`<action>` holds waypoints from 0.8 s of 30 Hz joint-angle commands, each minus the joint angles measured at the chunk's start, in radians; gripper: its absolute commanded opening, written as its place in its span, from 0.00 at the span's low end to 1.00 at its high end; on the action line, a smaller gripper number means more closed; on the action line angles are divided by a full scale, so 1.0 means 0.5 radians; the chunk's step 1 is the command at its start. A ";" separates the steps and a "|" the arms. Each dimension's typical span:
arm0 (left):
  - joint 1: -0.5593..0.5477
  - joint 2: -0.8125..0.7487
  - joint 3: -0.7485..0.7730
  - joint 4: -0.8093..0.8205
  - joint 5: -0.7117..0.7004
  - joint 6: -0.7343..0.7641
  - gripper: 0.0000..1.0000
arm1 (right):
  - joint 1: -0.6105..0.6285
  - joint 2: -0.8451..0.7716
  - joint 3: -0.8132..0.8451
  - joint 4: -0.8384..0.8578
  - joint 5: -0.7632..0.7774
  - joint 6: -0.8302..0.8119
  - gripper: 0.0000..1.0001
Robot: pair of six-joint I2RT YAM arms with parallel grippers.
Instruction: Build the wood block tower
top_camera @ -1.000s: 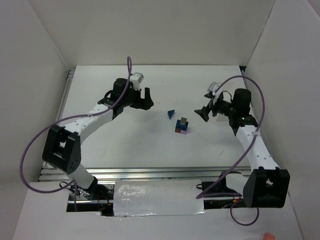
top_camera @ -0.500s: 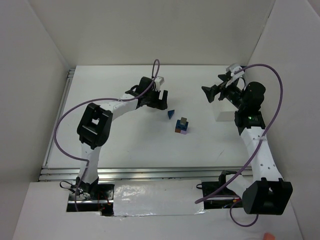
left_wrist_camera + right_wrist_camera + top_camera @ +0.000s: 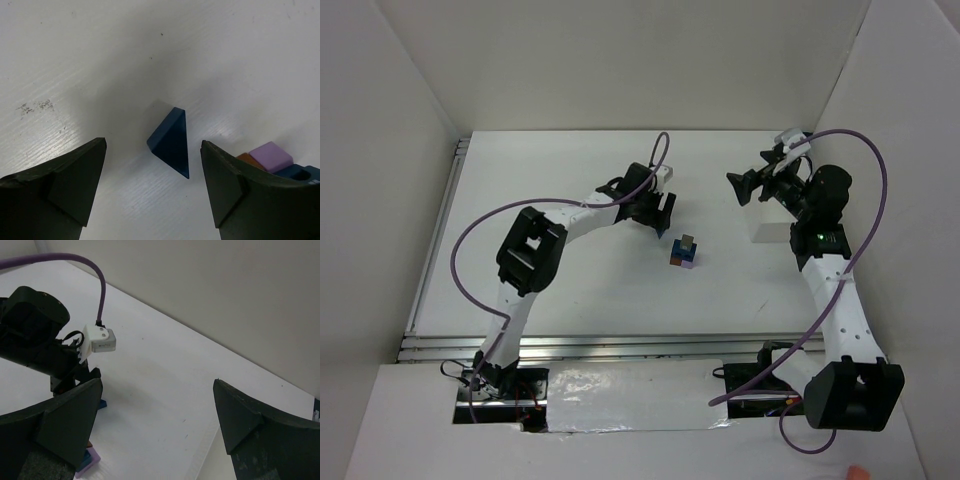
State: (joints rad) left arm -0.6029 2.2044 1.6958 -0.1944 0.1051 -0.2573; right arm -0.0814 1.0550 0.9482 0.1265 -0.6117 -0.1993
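A dark blue triangular wood block (image 3: 172, 142) lies on the white table between the open fingers of my left gripper (image 3: 153, 149), and neither finger touches it. From above, my left gripper (image 3: 665, 217) hovers over that block and partly hides it. Just to its right stands the wood block tower (image 3: 684, 252), with lavender and brown-orange pieces low and blue and grey pieces above. Its lavender block (image 3: 270, 156) shows beside my right finger. My right gripper (image 3: 738, 188) hangs open and empty at the back right, away from the tower.
A white rectangular tray (image 3: 766, 226) sits at the right, below my right gripper. White walls close in the table on the left, back and right. In the right wrist view, the left arm's wrist (image 3: 40, 340) is at the far left.
My left arm has swung right from the back left and now straddles the blue triangular block. My right gripper rose toward the back right, then stayed still.
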 commanded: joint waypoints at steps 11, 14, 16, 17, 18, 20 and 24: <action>-0.031 0.162 0.149 -0.062 -0.017 0.067 0.71 | -0.055 -0.094 -0.059 0.011 -0.034 -0.068 1.00; -0.031 0.175 0.158 -0.059 -0.011 0.070 0.62 | -0.055 -0.097 -0.062 0.011 -0.038 -0.071 1.00; -0.031 0.184 0.164 -0.065 0.001 0.073 0.52 | -0.058 -0.097 -0.065 0.011 -0.041 -0.071 1.00; -0.034 0.184 0.164 -0.062 0.005 0.079 0.47 | -0.058 -0.097 -0.062 0.011 -0.041 -0.077 1.00; -0.037 0.190 0.164 -0.068 0.002 0.076 0.44 | -0.058 -0.097 -0.065 0.005 -0.044 -0.077 1.00; -0.034 0.190 0.161 -0.071 -0.008 0.085 0.39 | -0.058 -0.097 -0.068 0.005 -0.053 -0.077 1.00; -0.034 0.181 0.158 -0.068 -0.041 0.100 0.36 | -0.058 -0.091 -0.071 0.011 -0.068 -0.077 1.00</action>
State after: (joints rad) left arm -0.6163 2.2745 1.7477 -0.2260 0.0994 -0.2325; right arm -0.1036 1.0340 0.9226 0.1188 -0.6254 -0.2295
